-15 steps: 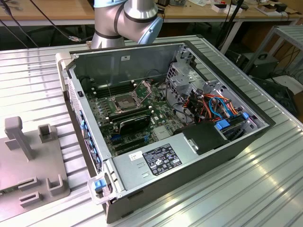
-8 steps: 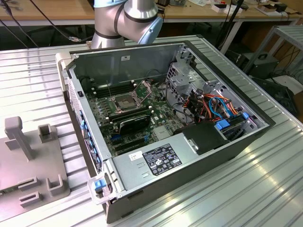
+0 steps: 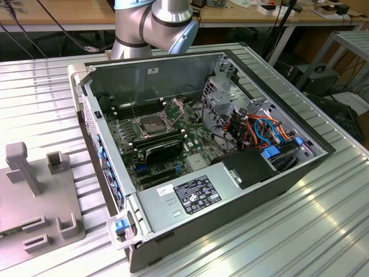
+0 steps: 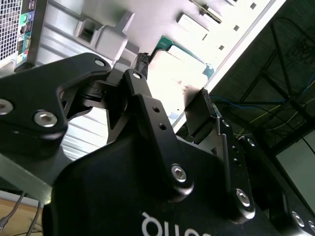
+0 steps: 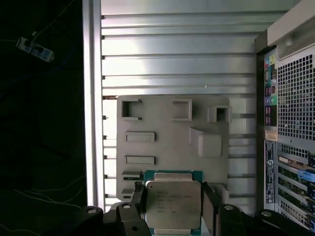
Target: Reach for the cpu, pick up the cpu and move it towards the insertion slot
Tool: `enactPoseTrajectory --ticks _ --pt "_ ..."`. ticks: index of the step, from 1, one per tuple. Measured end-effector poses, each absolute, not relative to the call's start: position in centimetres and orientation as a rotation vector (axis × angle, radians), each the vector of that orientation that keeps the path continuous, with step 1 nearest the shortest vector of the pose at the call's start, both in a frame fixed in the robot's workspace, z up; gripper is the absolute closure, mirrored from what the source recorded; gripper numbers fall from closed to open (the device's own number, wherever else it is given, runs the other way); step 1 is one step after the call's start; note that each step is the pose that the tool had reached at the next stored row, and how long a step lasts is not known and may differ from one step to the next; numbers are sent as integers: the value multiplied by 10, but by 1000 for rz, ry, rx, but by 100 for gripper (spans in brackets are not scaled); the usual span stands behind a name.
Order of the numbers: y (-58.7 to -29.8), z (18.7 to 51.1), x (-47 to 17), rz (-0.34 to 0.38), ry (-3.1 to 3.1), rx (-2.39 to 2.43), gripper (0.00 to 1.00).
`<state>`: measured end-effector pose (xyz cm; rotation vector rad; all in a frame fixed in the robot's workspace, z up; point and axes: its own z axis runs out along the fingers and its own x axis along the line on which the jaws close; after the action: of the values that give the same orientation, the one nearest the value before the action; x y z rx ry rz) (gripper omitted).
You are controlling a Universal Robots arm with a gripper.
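The cpu, a pale silvery square chip on a green carrier edge, sits between my gripper's two black fingers, which press on its opposite sides. In the second wrist view the same cpu shows bright between the fingers of the gripper. It hangs well above a grey fixture plate. The insertion slot, a silver-framed socket with a dark centre, lies on the motherboard inside the open computer case, with its lever raised. The arm's joints stand behind the case.
The open case holds a black card, a drive cage and coloured cables. The grey fixture plate with upright pegs lies at the exterior view's left. The case's rear panel and the table edge flank the fixture.
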<state>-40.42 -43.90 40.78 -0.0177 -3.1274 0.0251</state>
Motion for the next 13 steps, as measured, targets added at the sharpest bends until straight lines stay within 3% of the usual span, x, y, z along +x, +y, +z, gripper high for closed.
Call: enactPoseTrajectory --ticks 13 --pt "-439 408 -386 25 -3127 -18 45"
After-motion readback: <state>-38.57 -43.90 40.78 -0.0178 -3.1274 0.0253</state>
